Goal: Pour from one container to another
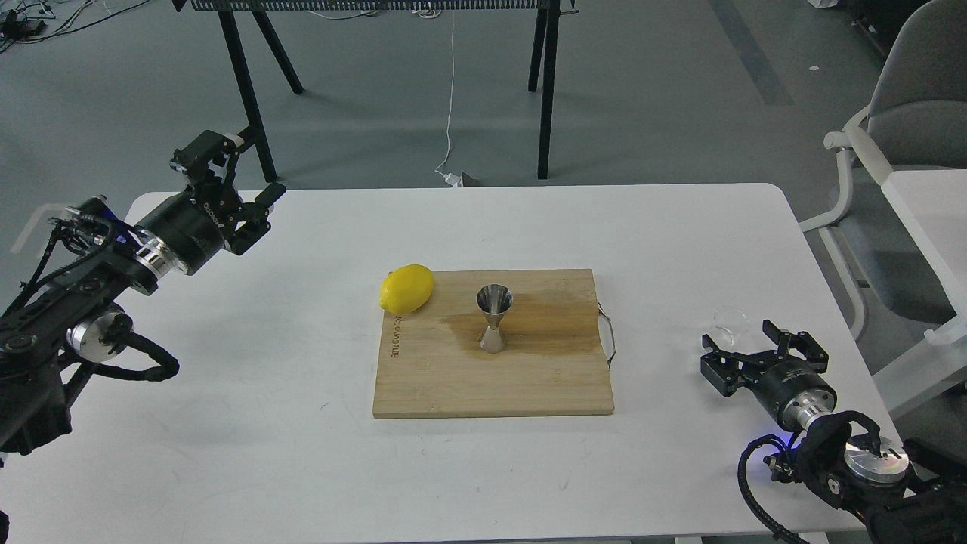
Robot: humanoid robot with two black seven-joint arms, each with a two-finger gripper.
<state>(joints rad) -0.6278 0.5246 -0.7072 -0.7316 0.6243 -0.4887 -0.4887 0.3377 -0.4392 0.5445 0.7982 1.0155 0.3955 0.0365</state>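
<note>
The shiny steel jigger (493, 319) stands upright near the middle of the wooden cutting board (491, 378). The small clear glass cup (730, 323) rests on the white table far to the right, hard to make out against the surface. My right gripper (744, 341) is open just in front of the cup, its fingers spread to either side and below it, not touching. Over the table's far left corner my left gripper (230, 166) hangs open and empty, far from both containers.
A yellow lemon (406, 289) lies at the board's back left corner. A darker wet stain (544, 326) spreads across the board to the right of the jigger. The board's metal handle (608, 336) sticks out on its right side. A grey chair (899, 151) stands at right.
</note>
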